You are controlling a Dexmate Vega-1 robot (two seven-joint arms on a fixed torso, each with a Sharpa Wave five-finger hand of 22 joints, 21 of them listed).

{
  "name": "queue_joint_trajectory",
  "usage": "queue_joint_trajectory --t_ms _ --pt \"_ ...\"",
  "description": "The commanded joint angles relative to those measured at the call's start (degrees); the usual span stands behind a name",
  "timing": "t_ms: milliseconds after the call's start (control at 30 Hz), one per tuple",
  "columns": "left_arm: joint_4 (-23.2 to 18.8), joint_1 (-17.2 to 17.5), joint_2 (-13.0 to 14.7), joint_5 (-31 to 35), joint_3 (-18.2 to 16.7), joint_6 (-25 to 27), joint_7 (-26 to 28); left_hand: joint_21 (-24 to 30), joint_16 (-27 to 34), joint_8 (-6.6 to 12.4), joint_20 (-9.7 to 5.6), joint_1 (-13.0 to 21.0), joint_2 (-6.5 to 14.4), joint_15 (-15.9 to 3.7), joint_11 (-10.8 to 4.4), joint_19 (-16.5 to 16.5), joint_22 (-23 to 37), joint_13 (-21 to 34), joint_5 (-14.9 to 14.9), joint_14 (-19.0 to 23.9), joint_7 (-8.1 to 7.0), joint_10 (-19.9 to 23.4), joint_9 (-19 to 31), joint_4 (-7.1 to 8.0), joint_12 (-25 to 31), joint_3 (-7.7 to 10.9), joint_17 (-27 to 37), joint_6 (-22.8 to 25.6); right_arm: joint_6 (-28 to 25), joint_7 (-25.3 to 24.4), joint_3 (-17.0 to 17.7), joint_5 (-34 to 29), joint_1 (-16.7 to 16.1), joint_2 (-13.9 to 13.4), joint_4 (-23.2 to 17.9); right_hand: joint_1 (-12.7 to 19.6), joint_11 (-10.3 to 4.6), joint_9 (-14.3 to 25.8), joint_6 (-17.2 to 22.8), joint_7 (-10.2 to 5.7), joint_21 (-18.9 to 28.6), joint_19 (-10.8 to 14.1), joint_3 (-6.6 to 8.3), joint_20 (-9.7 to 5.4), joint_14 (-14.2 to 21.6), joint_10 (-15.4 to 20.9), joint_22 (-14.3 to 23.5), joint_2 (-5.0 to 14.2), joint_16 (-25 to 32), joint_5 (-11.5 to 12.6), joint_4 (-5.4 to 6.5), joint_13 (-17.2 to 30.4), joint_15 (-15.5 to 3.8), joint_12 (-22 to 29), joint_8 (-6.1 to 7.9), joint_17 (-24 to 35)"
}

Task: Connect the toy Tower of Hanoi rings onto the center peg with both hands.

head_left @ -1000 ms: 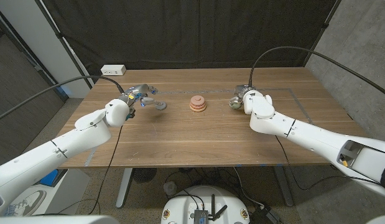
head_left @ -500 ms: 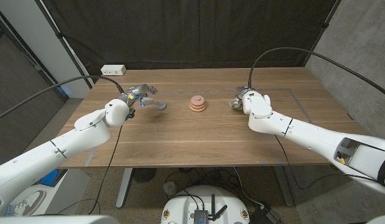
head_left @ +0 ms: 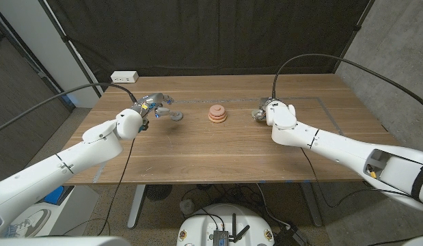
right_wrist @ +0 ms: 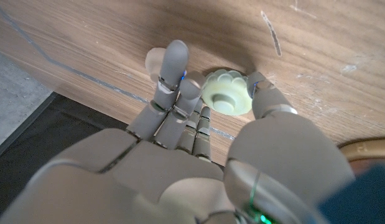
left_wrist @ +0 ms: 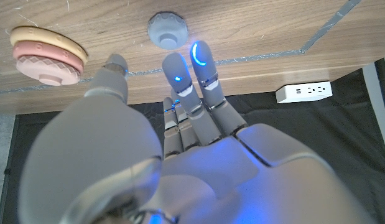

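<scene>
A stack of pink and peach rings [head_left: 217,113] sits on the peg at the table's middle, also seen in the left wrist view as the stack [left_wrist: 48,53]. A grey-blue ring [head_left: 175,116] lies on the wood just right of my left hand [head_left: 150,106]. That hand's fingertips [left_wrist: 175,67] reach close to the grey-blue ring [left_wrist: 168,28] but hold nothing. My right hand [head_left: 264,109] is right of the stack. Its fingers [right_wrist: 175,68] and thumb [right_wrist: 267,96] straddle a pale green ring [right_wrist: 226,94] that lies on the table.
A white power strip [head_left: 124,76] lies at the table's far left corner. Grey tape lines [head_left: 320,102] mark the wood behind the right arm. A black curtain hangs behind the table, and cables run from both arms.
My right arm has edged a little left toward the stack, its hand lowering around the pale green ring. The left hand and the grey-blue ring have stayed put.
</scene>
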Motion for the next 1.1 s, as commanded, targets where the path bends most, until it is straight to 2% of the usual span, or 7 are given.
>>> queue_joint_trajectory --t_ms 33,800,933,1100 --pt "0.04 -0.11 -0.19 0.04 0.22 0.23 -0.12 0.08 0.36 0.14 -7.18 -0.16 0.36 -0.99 -0.10 0.00 0.02 0.26 0.39 -0.15 -0.07 0.89 0.00 -0.02 0.41 0.52 -0.04 0.53 -0.69 1.26 -1.60 0.57 1.53 0.48 1.49 0.15 0.36 0.15 -0.20 0.07 0.09 -0.10 -0.15 -3.54 0.04 0.17 0.14 0.18 -0.13 -0.36 0.05 0.16 -1.43 0.41 0.24 -0.01" --pt "0.08 0.83 0.01 -1.00 -0.23 0.12 0.61 0.22 0.48 0.22 -7.20 0.08 0.66 -1.00 0.00 0.27 0.04 0.44 0.45 0.01 -0.21 1.49 0.05 -0.16 0.50 0.87 -0.05 1.10 -1.72 3.02 -4.24 0.72 3.25 0.88 2.32 0.37 -0.24 -0.03 -0.02 0.08 0.03 -0.11 -0.30 -3.54 0.32 1.82 0.01 0.63 -0.31 -0.53 0.14 0.42 -1.43 1.15 0.50 0.12" --pt "-0.02 0.94 0.12 -1.09 -0.31 0.09 0.72 0.22 0.58 0.23 -7.19 0.08 0.69 -1.00 -0.14 0.29 0.04 0.50 0.46 0.13 -0.19 1.58 0.06 -0.16 0.52 0.92 0.02 1.20 -1.55 1.49 -3.90 0.76 2.61 0.77 2.05 0.68 -1.42 -0.10 1.55 -0.66 0.27 0.38 -0.35 -3.60 0.81 4.13 0.10 1.01 -0.16 -0.51 0.10 0.70 -1.47 2.01 1.16 0.14" --pt "-0.23 1.13 0.25 -1.19 -0.51 0.19 0.92 0.25 0.60 0.25 -7.20 0.12 0.74 -1.00 -0.05 0.37 0.04 0.58 0.48 0.18 -0.16 1.91 0.07 -0.18 0.62 1.00 0.01 1.34 -1.36 -0.69 -3.35 0.73 1.73 0.80 1.86 1.61 -2.88 -0.14 5.32 -1.88 0.82 1.73 -0.11 -3.66 3.24 7.97 0.26 1.97 1.67 -0.29 0.02 1.54 -1.46 3.27 2.54 1.34"
